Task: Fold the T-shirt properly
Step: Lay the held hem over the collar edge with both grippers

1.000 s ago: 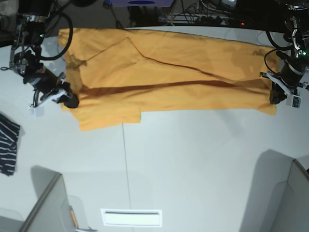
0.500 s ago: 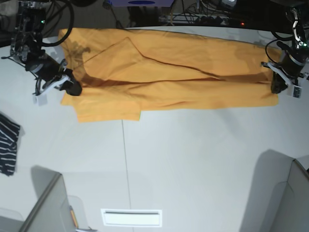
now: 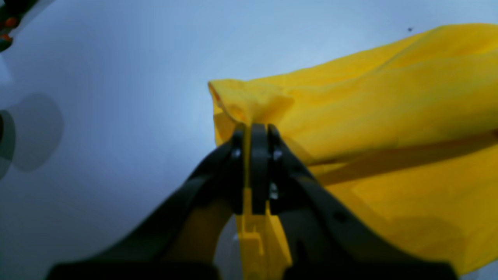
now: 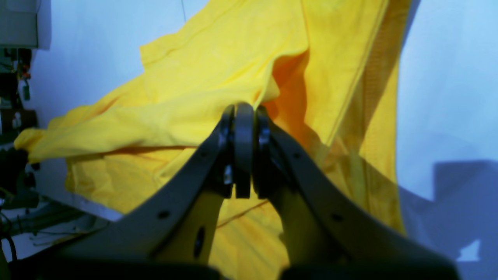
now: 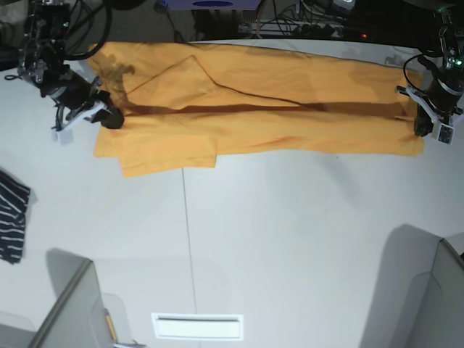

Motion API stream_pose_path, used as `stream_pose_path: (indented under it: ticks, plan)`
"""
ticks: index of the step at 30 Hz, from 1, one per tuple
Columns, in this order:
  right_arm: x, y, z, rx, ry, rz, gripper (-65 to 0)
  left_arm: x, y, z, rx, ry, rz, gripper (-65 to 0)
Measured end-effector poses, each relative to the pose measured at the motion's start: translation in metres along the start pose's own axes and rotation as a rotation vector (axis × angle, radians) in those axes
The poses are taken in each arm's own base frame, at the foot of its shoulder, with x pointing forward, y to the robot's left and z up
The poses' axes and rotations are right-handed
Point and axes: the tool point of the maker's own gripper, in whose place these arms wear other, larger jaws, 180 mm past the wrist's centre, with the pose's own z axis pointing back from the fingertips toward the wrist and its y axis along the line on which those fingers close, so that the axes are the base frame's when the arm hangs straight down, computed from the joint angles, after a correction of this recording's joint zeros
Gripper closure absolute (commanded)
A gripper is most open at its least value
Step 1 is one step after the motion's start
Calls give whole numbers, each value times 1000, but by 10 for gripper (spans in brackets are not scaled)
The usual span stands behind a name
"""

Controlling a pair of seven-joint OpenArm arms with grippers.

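- The orange-yellow T-shirt (image 5: 268, 109) is lying stretched out in a long band across the far part of the white surface (image 5: 290, 239), running from the left side to the right side.
- The left claw (image 5: 420, 130) is sitting at the band's right end, clamping a bunched corner of the cloth between its closed jaws; the wrist view is showing fabric pinched right at the tips (image 3: 253, 130).
- The right claw (image 5: 109, 119) is sitting at the band's left end, likewise pinching a fold of the T-shirt with its jaws pressed together (image 4: 243, 109).
- A dark crease is running lengthwise along the middle of the T-shirt between the two claws.
- A dark striped garment (image 5: 13, 217) is lying at the surface's left edge, well apart from the T-shirt.
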Motion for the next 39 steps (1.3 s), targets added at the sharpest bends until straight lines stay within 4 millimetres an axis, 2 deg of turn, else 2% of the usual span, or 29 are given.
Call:
stream_pose_path:
  ticks: [3, 7, 13, 16, 20, 27, 32, 36, 39]
  plan:
    - [-1, 1, 2, -1, 2, 8, 0, -1, 0, 0, 1, 2, 0, 0]
    - [13, -1, 17, 1, -58, -7, 0, -1, 0, 0, 0, 1, 1, 0]
    - [10, -1, 24, 16, -62, -35, 0, -1, 0, 0, 0, 1, 2, 0]
    - [-1, -5, 26, 2, -40, -43, 0, -6, -2, 3, -4, 10, 1, 0]
    - [-14, -11, 29, -12, -12, -57, 0, -25, -6, 7, -13, 66, -3, 0]
    - [-30, -17, 33, -30, 19, -75, 0, -23, -6, 7, -14, 55, -4, 0]
    - [-36, -14, 37, -31, 35, -64, 0, -23, -6, 7, -13, 54, -4, 0]
    - [-42, -33, 30, -81, 57, -85, 0, -24, -7, 8, -17, 57, -5, 0]
    - [-48, -34, 25, -80, 59, -117, 0, -26, -7, 7, -17, 62, -3, 0]
